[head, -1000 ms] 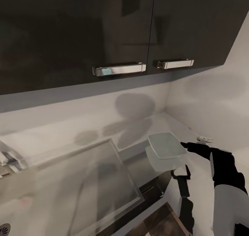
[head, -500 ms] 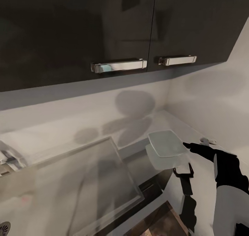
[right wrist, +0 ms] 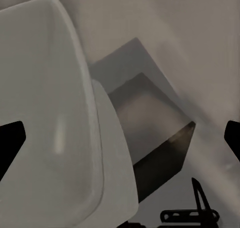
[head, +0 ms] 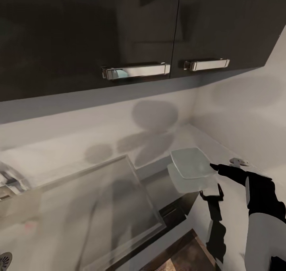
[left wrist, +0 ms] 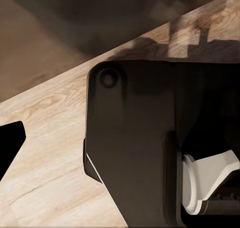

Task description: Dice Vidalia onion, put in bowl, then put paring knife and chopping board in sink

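Head view: the bowl (head: pixel 190 163) sits on the bench at centre right, just left of the right pincer (head: pixel 216 167) — nearer arm (its opening I cannot tell).

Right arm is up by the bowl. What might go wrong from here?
1. The open right gripper sits close beside the bowl; reaching further may shove it along the countertop.
2. The head view is mostly cabinets, with the chopping board barely in frame, so work there would be poorly seen.
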